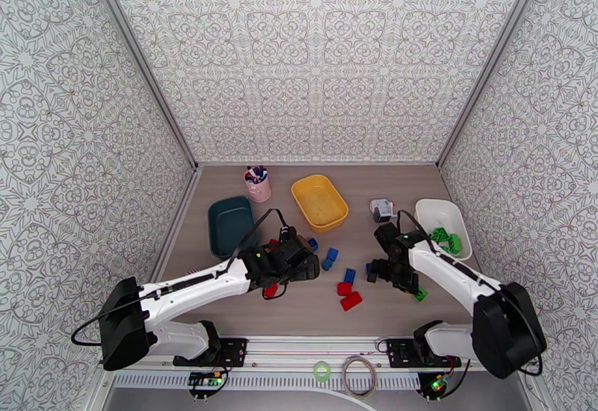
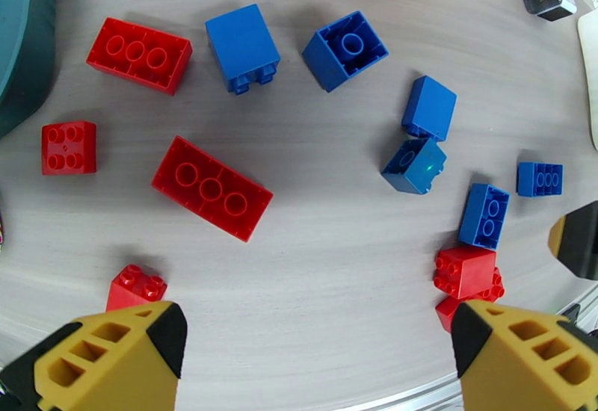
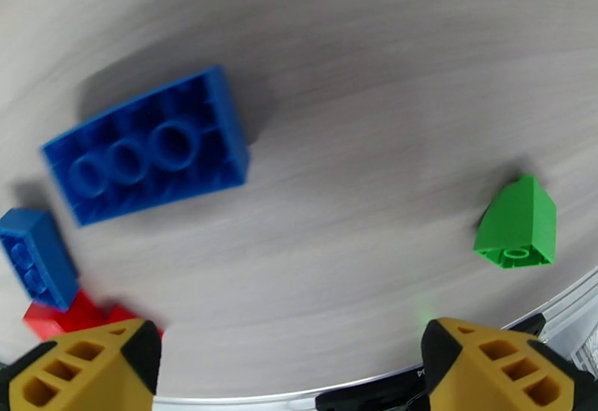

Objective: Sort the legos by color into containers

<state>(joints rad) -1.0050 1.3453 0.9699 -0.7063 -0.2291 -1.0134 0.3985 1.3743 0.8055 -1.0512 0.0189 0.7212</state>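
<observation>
Both your arms reach low over the table [image 1: 314, 315]. Left pincer [image 2: 314, 345] and right pincer [image 3: 291, 360] gape wide, empty, above loose red and blue studded plastic bricks [image 2: 211, 187]. Green bricks [image 1: 446, 239] lie in the white plastic tray [image 1: 430, 214].

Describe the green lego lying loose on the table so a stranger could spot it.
Find the white tray on the right, holding green legos. Come toward the near edge along the right arm: the green lego lies beside it. It's the only green one outside a tray; its neighbours are blue legos and red legos.
</observation>
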